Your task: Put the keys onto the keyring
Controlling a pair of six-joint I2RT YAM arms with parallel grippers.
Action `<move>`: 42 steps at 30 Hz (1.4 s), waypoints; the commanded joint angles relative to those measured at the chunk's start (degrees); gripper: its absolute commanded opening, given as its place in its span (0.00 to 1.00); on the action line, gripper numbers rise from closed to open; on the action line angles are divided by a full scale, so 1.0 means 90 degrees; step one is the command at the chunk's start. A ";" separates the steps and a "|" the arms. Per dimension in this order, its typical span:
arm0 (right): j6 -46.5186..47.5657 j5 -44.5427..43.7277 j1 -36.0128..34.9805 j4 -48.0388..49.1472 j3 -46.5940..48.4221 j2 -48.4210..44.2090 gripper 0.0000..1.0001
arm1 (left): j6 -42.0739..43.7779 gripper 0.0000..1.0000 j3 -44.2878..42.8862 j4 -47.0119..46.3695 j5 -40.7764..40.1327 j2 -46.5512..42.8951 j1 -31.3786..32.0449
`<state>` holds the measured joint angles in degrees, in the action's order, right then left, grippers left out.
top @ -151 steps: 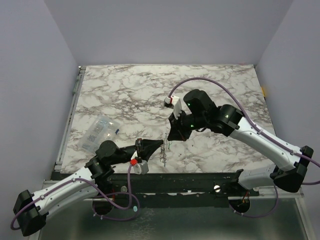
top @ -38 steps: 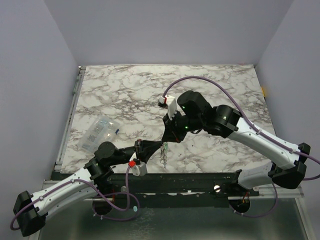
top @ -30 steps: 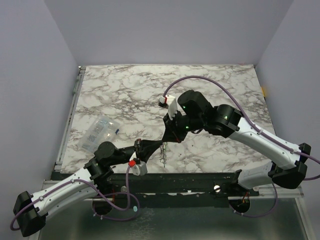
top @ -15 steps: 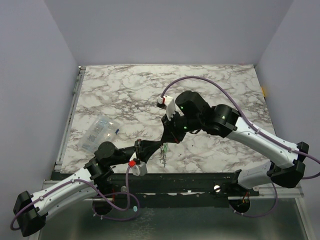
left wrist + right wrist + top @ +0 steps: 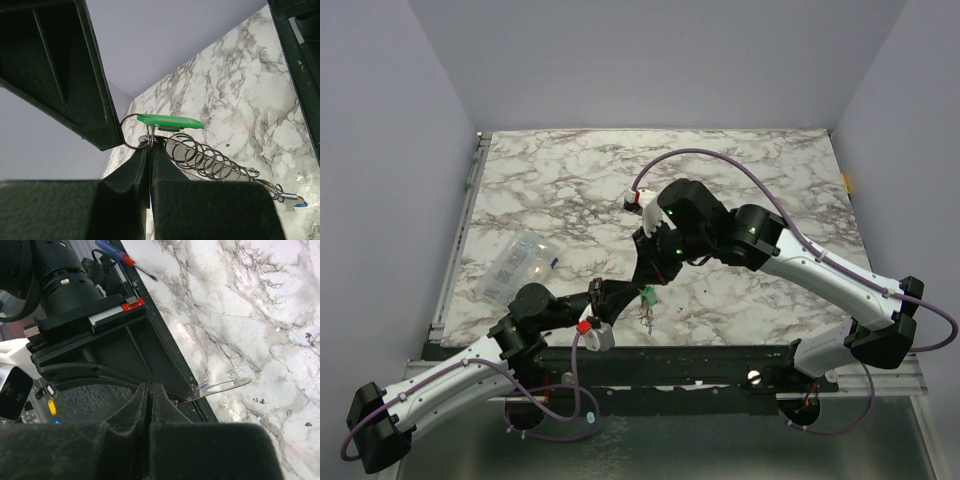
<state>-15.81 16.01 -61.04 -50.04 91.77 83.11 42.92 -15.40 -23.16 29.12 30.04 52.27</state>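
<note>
Green key (image 5: pixel 170 121) lies flat just above your left gripper (image 5: pixel 150 148), which pinches the keyring (image 5: pixel 244 382); right gripper (image 5: pixel 149 389), pressed shut, sits opposite.

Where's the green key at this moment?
Top view: the green key is near the table's front edge, left of centre, between the tips of the left gripper and right gripper.
</note>
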 commanded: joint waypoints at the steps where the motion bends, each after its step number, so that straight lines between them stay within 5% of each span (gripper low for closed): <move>1: -0.0444 0.0161 -0.0077 -0.0052 0.0142 0.0034 0.01 | -0.0010 0.00 0.0041 -0.0249 0.0051 -0.0095 0.0038; 15: -0.1381 0.0293 -0.0433 0.0706 -0.0305 0.0044 0.01 | -0.0022 0.00 0.0061 -0.0259 -0.0040 -0.0185 0.0032; 20: -0.1546 -0.0743 -0.0463 0.1230 -0.0523 -0.0395 0.04 | -0.0008 0.00 0.0088 -0.0259 -0.0145 -0.0278 0.0032; 25: -0.2203 -0.4407 -0.0460 0.0917 -0.1214 -0.1383 0.40 | 0.0007 0.00 0.0118 -0.0257 -0.0244 -0.0365 0.0042; 29: -0.2924 -0.6079 -0.0448 0.0776 -0.2361 -0.2243 0.97 | 0.0002 0.00 0.0122 -0.0255 -0.0239 -0.0366 0.0038; 31: -0.2959 -0.6198 -0.0206 0.0713 -0.2869 -0.2377 1.00 | -0.0007 0.00 0.0111 -0.0259 -0.0216 -0.0354 0.0040; 35: -0.2365 -0.4285 0.1632 0.1061 -0.3609 -0.2025 1.00 | -0.0022 0.00 0.0109 -0.0257 -0.0193 -0.0321 0.0041; 42: -0.0521 -0.3808 0.2232 0.2273 -0.4150 -0.0687 0.98 | -0.0039 0.00 0.0128 -0.0256 -0.0222 -0.0330 0.0032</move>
<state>-30.92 -21.41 -42.52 -37.01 54.83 71.92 42.89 -14.85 -23.20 27.59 27.27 52.27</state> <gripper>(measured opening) 0.996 0.027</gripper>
